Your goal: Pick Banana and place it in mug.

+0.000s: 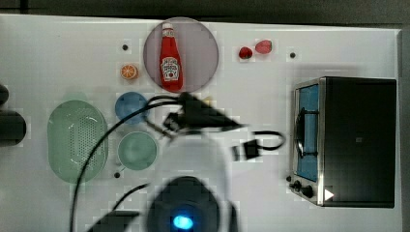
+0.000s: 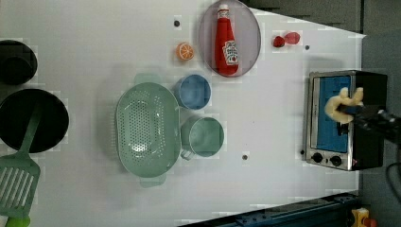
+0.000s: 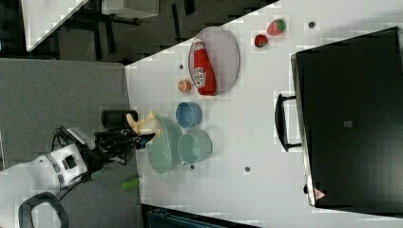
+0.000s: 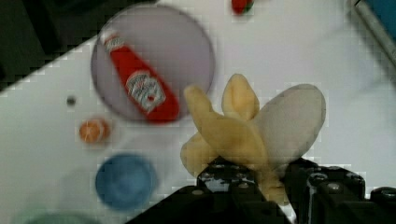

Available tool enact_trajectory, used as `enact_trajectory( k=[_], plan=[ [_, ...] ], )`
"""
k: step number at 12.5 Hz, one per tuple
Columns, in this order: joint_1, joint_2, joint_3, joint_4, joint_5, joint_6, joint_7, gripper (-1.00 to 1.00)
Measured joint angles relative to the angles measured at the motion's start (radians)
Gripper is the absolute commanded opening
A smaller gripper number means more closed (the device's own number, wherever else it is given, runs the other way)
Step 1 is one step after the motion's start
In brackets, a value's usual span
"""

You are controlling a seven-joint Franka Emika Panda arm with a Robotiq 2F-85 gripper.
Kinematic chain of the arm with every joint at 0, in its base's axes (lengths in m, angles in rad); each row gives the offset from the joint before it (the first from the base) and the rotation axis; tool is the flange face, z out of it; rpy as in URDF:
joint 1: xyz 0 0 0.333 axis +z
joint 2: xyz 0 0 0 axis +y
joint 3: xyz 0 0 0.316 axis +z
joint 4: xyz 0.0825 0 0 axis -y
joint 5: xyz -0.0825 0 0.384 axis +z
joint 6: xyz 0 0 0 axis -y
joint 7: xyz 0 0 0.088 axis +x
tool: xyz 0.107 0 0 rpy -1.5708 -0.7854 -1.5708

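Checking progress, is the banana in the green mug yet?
Not yet. The gripper holds the banana in the air; the mug looks empty.

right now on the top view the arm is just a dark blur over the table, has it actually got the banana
Observer: Yes. In the wrist view the gripper is shut on the banana, clamping it near its lower end.
Operator: ok is it whole or peeled
Observer: Peeled. Its skin flaps spread open above the fingers.
Operator: is it over the mug yet
Observer: It doesn't look so. Behind the banana the wrist view shows the plate with the ketchup bottle and the blue cup. In the left view the mug is empty.
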Motion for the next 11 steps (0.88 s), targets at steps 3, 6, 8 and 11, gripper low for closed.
enact_trajectory(
  k=[3,6,8,11],
  plan=[
    [0.059,0.080,0.118,-0.012,0.013,-0.028,0.208,-0.43],
    [0.073,0.163,0.269,-0.035,0.007,-0.040,0.395,-0.43],
    [0.092,0.223,0.316,-0.045,0.002,0.030,0.471,-0.43],
    [0.095,0.328,0.349,-0.051,0.024,0.172,0.534,-0.43]
  ],
)
